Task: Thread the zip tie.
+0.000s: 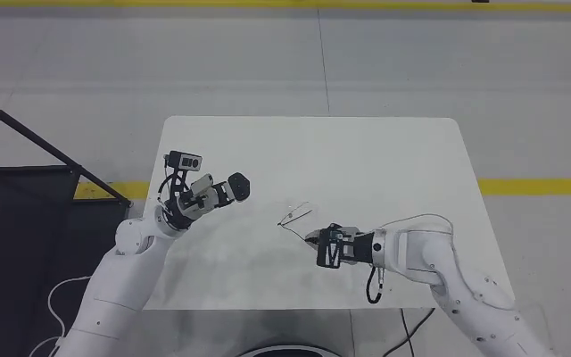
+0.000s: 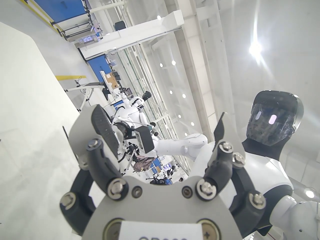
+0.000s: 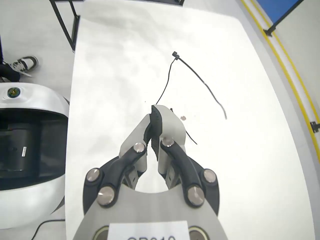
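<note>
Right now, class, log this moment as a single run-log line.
right gripper: shut on zip tie | left gripper: open, empty, above table | threading: cannot tell

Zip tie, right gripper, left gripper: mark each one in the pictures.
zip tie [image 3: 175, 56], right wrist view, on its head.
right gripper [image 3: 154, 109], right wrist view, at the shut fingertips.
left gripper [image 2: 160, 116], left wrist view, midway between the open fingertips.

Thin black plastic zip tie [image 3: 193, 72], smooth matt white table [image 3: 112, 76], ribbed black rubbery pads [image 3: 156, 123] on the right hand [image 3: 153, 112]
</note>
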